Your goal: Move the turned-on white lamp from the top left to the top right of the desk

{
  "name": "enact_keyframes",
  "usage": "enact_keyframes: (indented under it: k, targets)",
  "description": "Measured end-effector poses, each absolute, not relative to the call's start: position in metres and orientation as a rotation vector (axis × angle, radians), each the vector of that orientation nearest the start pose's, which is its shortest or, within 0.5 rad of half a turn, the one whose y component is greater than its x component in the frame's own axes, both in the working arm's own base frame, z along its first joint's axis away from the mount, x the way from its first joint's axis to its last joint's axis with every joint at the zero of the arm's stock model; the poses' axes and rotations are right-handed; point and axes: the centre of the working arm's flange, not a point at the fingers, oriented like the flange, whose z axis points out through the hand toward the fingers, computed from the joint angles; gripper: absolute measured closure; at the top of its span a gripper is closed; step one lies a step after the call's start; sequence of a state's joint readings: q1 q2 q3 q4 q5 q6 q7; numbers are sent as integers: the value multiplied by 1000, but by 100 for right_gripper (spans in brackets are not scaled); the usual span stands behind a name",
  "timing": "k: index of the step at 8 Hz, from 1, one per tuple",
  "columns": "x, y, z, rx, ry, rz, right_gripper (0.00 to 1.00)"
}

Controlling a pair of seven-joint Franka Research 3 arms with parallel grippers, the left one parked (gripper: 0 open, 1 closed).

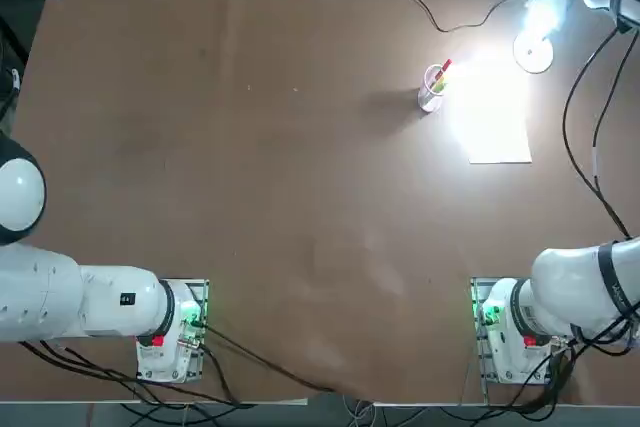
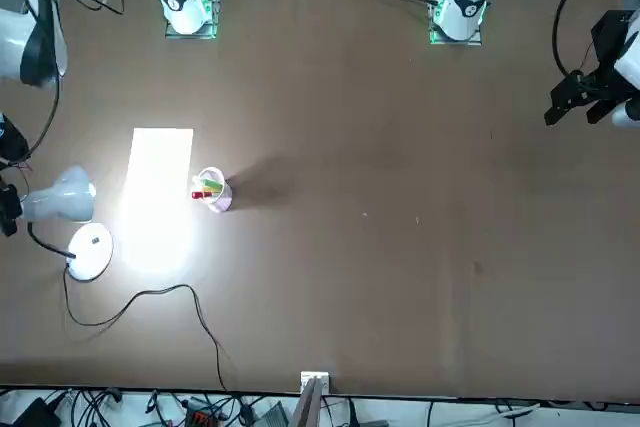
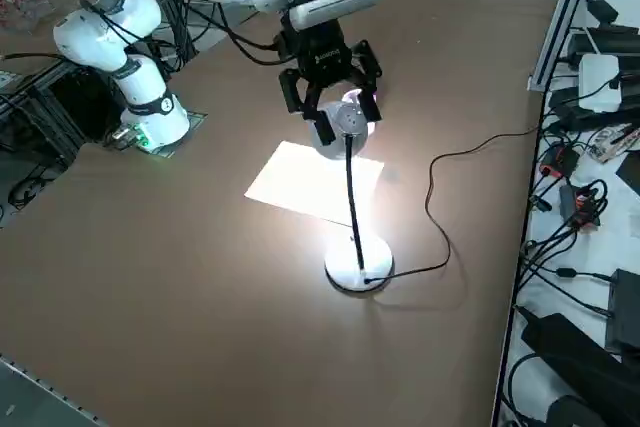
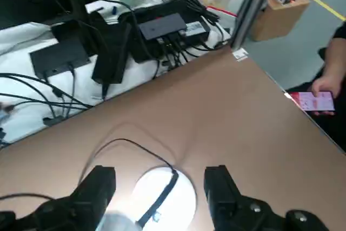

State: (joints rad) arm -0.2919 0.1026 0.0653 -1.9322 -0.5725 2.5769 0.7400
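Standing well to the left of the right gripper [image 4: 161, 179], the pen cup [image 1: 430, 99] holds several markers [image 2: 208, 189], one red and one green; the white paper sheet [image 1: 502, 125] lies flat between the cup and the gripper in left-to-right order, nearer the arm bases than the lamp base [image 1: 533, 52] is, and is brightly lit. The white desk lamp [image 3: 345, 132] is switched on and upright on its round disc base at the top right of the desk [image 1: 260, 187]; the base rests on the desktop below the gripper, between the two finger lines in the right wrist view; the black cord [image 3: 433, 187] runs from the base toward the far desk edge.

The right gripper is at the lamp head, above the desk; its fingers [image 4: 102, 185] are spread wide, one on each side of the lamp, with a visible gap to the neck [image 4: 160, 201] on both sides; nothing is clamped. Past the right desk edge, well apart from the gripper, a person's hand [image 4: 326, 86] holds a phone [image 4: 313, 101] with a lit pink screen.
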Motion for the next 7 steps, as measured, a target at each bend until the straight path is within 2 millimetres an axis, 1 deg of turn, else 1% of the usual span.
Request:
enact_keyframes:
  k: [1,2,3,4,5,7]
  targets:
    - [609,-133,506,-3134,966,-988,0]
    - [610,-126,524,-3117,1041,-919,0]
    - [612,-118,550,-3098,1095,-839,0]
    - [610,-114,574,-3095,1100,-737,0]
    - [604,-113,590,-3095,1058,-612,0]
    - [592,-108,611,-3085,897,-370,0]
